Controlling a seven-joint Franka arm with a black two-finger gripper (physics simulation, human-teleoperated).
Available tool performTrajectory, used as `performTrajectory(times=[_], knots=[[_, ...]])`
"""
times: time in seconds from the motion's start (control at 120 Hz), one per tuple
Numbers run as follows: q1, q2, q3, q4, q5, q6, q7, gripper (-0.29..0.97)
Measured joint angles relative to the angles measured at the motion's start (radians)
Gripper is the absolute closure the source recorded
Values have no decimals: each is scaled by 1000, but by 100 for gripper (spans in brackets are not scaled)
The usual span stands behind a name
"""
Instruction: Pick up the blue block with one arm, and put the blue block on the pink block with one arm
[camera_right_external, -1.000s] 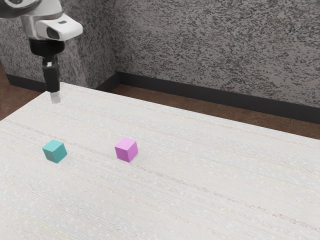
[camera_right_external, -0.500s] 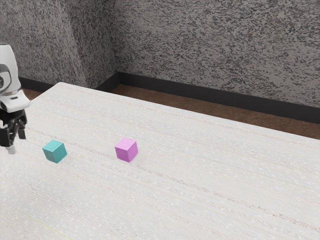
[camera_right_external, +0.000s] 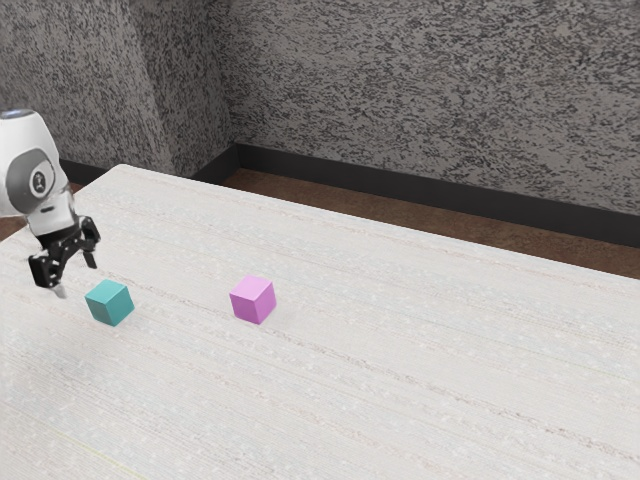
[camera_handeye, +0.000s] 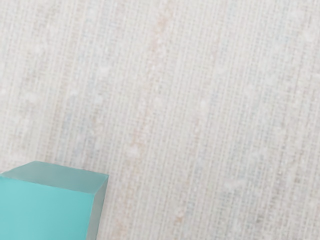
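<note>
Starting at the exterior view's left: our hand (camera_right_external: 66, 264) hangs low over the table (camera_right_external: 420, 330). It's tilted, jaws standing apart with nothing between them, so it's open and empty.

Just to its right sits the blue block (camera_right_external: 109, 302) (more teal, honestly), flat on the table with nothing touching it. In the wrist view a corner of that same blue block (camera_handeye: 50, 205) pokes in against bare table (camera_handeye: 200, 100). So we reckon the hand is beside the block, not centred over it yet.

Further right, well apart from the blue one, is the pink block (camera_right_external: 252, 299), sitting alone with nothing on top.

As far as we can judge, this is the approach part of the pick. Nothing is grabbed or stacked, so basically the whole job is ahead of us.

What the next move needs, in our opinion:
- Slide the hand right until the block sits between the jaws.
- Square up the tilt so they meet two opposite faces.
- Drop down, then close.

After that it's lift, carry right to the pink block, and set down gently and centred. Both blocks look small, so a sloppy line-up could nudge the blue one away or leave it perched off-edge.
</note>
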Motion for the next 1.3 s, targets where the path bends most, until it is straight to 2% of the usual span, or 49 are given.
performTrajectory(times=[0.533,1.3], knots=[[29,220,-30,149,-31,65,274,0],[63,334,-61,191,-71,120,414,0]])
